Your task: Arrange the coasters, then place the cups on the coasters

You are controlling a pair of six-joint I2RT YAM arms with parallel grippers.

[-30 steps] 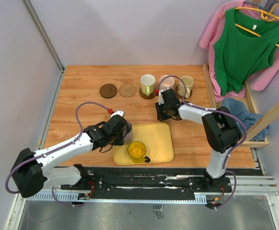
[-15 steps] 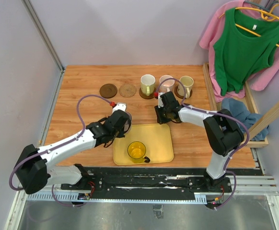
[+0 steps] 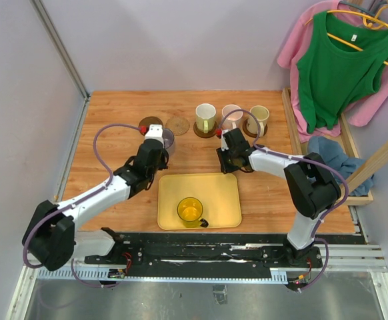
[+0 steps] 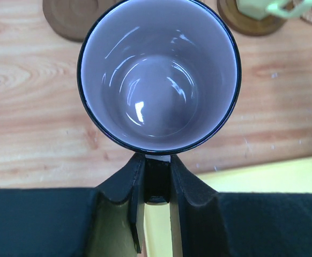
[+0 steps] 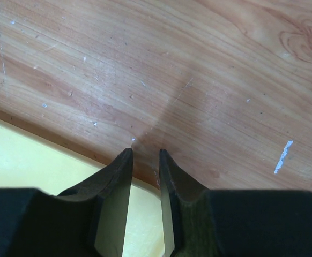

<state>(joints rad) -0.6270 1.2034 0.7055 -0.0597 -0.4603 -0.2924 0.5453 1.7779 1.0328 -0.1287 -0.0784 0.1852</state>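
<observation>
The left tool [image 4: 157, 163] clamps the near side of the grey-purple mug [image 4: 158, 80], which is upright over the bench [image 4: 27, 139], just short of a dark brown coaster [image 4: 73, 19]. The right tool [image 5: 145, 155], jaws slightly parted and empty, hangs at the edge of the yellow tray [image 5: 32, 155]. The yellow mug [image 3: 190, 209] stands on that tray.

Pale lilac walls [image 3: 181, 40], wood table [image 3: 114, 120], green top [image 3: 334, 73] & pink shirt [image 3: 293, 50] hung at rt, blue cloth [image 3: 329, 152] below.

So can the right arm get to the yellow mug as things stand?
Probably yes: the yellow mug stands alone on the tray, and the right arm, jaws empty, is at its far edge.
</observation>
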